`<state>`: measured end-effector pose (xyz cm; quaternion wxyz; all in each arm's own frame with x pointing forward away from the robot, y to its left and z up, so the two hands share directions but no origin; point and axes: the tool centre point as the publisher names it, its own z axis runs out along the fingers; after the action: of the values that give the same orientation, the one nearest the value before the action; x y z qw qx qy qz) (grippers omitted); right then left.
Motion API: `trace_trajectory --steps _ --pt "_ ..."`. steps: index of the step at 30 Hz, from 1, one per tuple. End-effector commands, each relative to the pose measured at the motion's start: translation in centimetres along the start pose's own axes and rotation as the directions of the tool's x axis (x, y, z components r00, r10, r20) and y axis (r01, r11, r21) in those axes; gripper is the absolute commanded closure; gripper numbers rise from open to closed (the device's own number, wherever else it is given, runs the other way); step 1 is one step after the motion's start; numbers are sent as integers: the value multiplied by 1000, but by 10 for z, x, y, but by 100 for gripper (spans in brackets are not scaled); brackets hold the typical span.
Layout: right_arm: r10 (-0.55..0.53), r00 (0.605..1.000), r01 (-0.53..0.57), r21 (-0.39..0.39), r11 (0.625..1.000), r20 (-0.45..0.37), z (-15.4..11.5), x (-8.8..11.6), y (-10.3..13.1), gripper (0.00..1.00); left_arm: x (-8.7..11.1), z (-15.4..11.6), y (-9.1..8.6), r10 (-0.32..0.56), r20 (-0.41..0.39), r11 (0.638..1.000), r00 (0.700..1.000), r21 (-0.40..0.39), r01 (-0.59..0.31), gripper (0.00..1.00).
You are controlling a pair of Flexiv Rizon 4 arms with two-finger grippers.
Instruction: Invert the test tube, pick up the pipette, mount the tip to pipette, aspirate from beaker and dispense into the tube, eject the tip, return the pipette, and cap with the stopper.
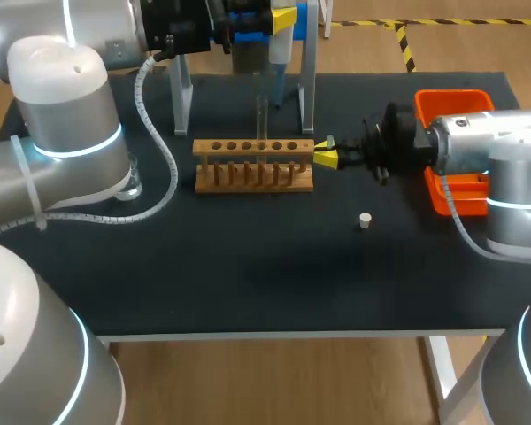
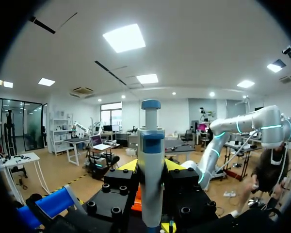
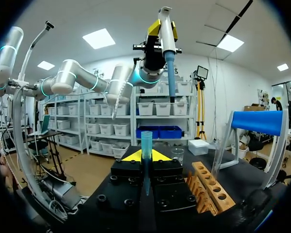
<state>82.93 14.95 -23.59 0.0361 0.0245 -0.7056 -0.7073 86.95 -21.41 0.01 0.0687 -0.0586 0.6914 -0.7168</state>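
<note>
My left gripper [image 2: 151,167] is shut on the grey and blue pipette [image 2: 151,141], held upright high over the table's back edge [image 1: 281,27]. In the right wrist view the pipette [image 3: 167,43] hangs with its shaft pointing down. My right gripper [image 3: 145,156] is shut on a pale blue pipette tip [image 3: 146,143] standing between its fingers, just off the right end of the wooden rack [image 1: 252,164]. A clear test tube [image 1: 261,115] stands upright in the rack. The small white stopper [image 1: 365,220] lies on the mat in front of the right gripper [image 1: 326,157]. The beaker [image 3: 177,154] sits at the left.
An orange tray [image 1: 451,97] sits at the right, partly under my right arm. The white pipette stand [image 1: 307,88] with a blue holder [image 3: 259,121] rises behind the rack. My left arm's cable [image 1: 164,168] loops over the mat left of the rack.
</note>
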Motion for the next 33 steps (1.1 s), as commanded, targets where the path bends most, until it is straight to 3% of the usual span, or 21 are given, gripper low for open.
trace_trajectory --steps 1,19,33 --pt "1 1000 -1 3 1000 1 4 2 -2 100 3 -4 4 3 6 1000 1000 18 -3 100" --pt "-12 1000 13 19 1000 -10 13 3 -3 100 4 -8 5 -2 16 1000 1000 18 2 100" --pt "-65 998 65 21 998 0 33 -9 4 100 4 -8 5 -2 16 1000 1000 18 2 100"
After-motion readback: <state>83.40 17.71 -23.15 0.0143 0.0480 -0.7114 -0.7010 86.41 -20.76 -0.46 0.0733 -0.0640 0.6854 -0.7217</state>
